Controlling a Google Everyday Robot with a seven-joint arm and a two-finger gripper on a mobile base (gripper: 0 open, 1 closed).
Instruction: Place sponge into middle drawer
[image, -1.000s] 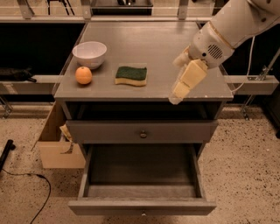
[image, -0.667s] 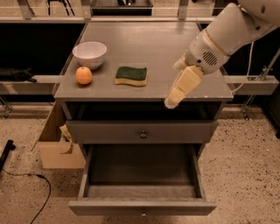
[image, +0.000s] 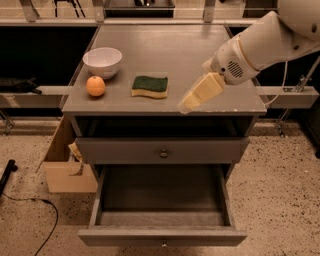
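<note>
The tool (image: 185, 104) has edged left, nearer the sponge (image: 149, 86) on the surface (image: 165, 45); open or closed, I cannot tell. The middle drawer (image: 162, 236) stands open.

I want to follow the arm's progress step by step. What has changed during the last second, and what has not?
The gripper moved along the front part of the cabinet top toward the sponge; it now hangs beside it and does not touch it. Nothing was taken hold of or let go. The sponge, the orange and the bowl kept their places, and the middle drawer stayed pulled out.
</note>
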